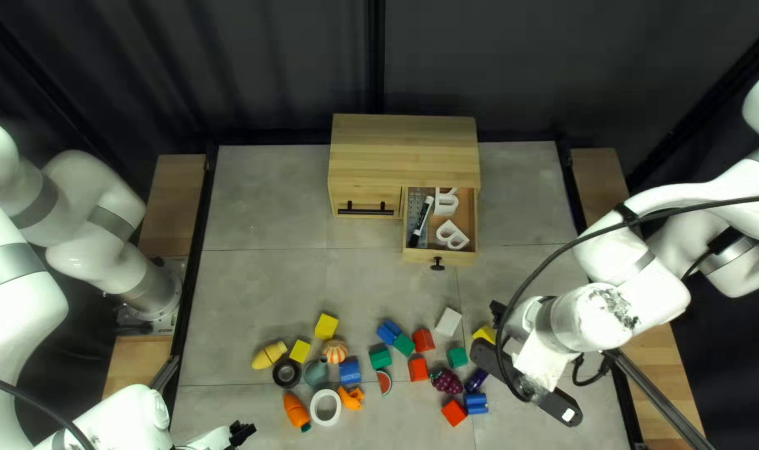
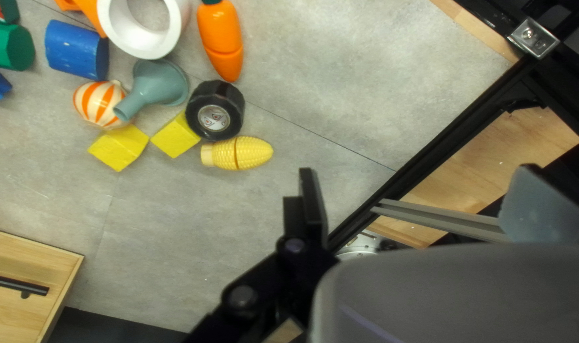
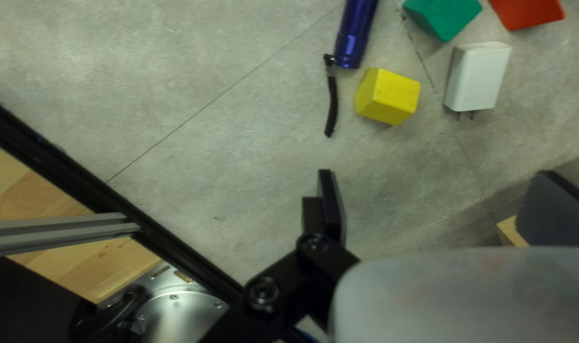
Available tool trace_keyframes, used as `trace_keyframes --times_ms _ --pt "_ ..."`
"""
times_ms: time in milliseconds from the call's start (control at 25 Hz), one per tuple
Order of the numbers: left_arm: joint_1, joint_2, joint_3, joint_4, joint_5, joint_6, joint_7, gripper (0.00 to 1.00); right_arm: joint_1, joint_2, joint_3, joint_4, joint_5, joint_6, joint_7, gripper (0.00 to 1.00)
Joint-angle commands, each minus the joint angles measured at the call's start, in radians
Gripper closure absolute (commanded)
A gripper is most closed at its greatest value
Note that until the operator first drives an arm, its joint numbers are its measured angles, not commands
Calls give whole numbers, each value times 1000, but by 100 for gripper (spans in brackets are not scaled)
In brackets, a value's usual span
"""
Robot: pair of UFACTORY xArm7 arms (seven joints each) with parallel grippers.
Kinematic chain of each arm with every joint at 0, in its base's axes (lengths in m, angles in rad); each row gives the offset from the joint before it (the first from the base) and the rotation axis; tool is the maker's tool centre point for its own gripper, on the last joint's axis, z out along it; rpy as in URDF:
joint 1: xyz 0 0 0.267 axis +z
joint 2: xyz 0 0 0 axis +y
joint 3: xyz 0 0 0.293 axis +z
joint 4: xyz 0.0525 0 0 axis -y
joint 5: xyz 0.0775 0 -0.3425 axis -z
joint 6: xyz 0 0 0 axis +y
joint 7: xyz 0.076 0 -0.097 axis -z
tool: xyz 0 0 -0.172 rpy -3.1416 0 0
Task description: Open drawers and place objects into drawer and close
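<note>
- Bench (image 1: 254,283), across the middle of the top left view.
- Wooden cabinet (image 1: 404,150), upper centre.
- Its drawer (image 1: 425,257), pulled out, holding a marker (image 1: 420,221) and white letter shapes (image 1: 445,230).
- Right end effector (image 1: 542,340), lower right, open.
- Left end effector (image 1: 243,432), bottom edge, left of centre, open.
- Toy carrot (image 1: 294,411), lower left of centre.
- White ring (image 1: 314,407), beside the carrot.
- Toy corn (image 1: 269,356), above them, leftward.

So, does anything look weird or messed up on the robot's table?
Two things: a drawer sticks out of the cabinet while the one beside it is shut, and dark smudges mark my white right arm, like it got scuffed. I see nothing spilled or broken.
</note>
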Motion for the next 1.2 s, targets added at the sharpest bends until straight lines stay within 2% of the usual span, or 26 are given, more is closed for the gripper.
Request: trace_keyframes --times_ms 40,400,640,920,1200 --pt "0 0 0 0 0 0 0 0 -2 1 1 -14 -7 -19 9 0" --pt "0 0 0 0 0 0 0 0 -3 23 -4 -29 -4 -81 7 0" --pt "0 0 0 0 0 0 0 0 -7 92 -18 -63 34 -197 8 0" --pt "0 0 0 0 0 0 0 0 -19 134 -28 -61 51 -202 40 0" --pt "0 0 0 0 0 0 0 0 -26 96 -36 -63 58 -168 44 0"
